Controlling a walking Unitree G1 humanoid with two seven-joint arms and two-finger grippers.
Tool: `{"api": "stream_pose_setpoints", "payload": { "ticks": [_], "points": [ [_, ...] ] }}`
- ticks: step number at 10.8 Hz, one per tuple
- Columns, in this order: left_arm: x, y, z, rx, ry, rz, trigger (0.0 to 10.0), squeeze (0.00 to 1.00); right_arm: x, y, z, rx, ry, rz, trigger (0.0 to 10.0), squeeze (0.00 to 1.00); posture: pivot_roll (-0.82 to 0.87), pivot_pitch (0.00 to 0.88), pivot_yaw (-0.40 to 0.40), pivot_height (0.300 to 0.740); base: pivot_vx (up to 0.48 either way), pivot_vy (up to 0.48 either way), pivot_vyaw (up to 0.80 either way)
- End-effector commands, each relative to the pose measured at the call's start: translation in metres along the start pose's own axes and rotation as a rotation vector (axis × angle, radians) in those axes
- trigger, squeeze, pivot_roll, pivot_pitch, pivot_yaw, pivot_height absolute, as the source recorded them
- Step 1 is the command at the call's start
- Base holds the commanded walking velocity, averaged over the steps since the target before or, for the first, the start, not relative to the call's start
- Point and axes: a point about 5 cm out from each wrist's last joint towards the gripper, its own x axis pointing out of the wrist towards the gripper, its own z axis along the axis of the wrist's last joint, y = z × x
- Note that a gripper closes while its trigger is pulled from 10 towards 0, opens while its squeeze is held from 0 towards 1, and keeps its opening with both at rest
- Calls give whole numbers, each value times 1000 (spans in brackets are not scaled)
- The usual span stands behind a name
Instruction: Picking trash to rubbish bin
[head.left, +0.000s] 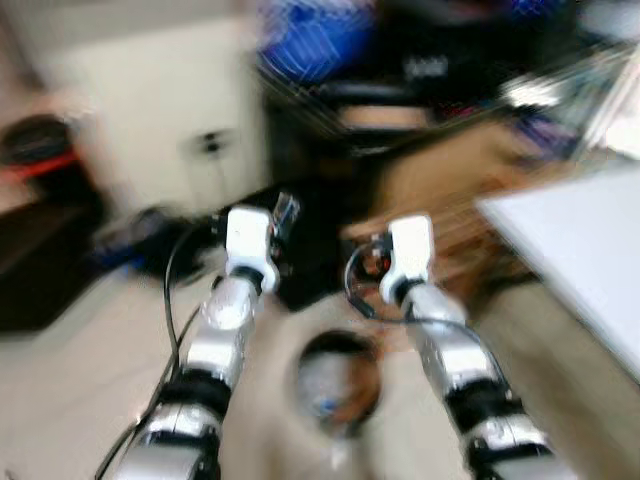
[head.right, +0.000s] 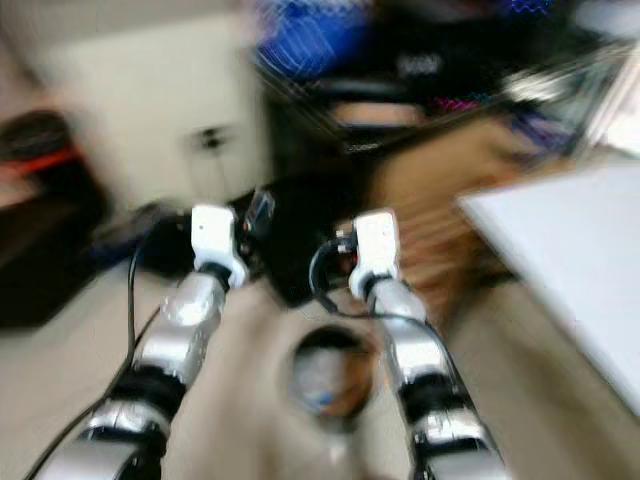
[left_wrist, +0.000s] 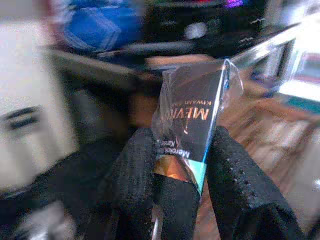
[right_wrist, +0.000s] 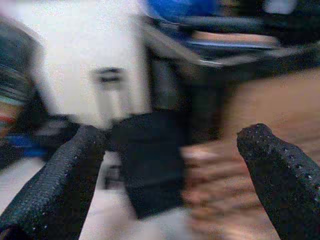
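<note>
Left pincer (left_wrist: 177, 165) clamps a wrapped packet (left_wrist: 192, 125); right pincer (right_wrist: 172, 165) gapes apart.

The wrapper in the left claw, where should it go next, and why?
Probably carry it to the round bin low between the arms and hold it above the opening. The left claw is shut on the dark wrapper, the right claw is open and empty, and the blurred views suggest the robot is moving.

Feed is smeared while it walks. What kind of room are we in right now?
Hard to say through the blur; probably a cluttered indoor living or work room. Pale floor, a white tabletop on the robot's right, dark furniture ahead. The left claw holds a plastic-wrapped packet.
</note>
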Motion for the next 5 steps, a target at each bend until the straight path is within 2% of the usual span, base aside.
{"api": "stream_pose_setpoints", "payload": {
  "ticks": [1,5],
  "points": [
    [-2,10,3,23,-14,16,10000,0,4,10,6,9,-23,21,10000,0,-37,48,47,740,0,0,0],
    [-3,11,3,39,-9,12,10000,0,5,10,7,11,-23,17,10000,0,-35,46,48,740,0,0,0]
  ]
}}
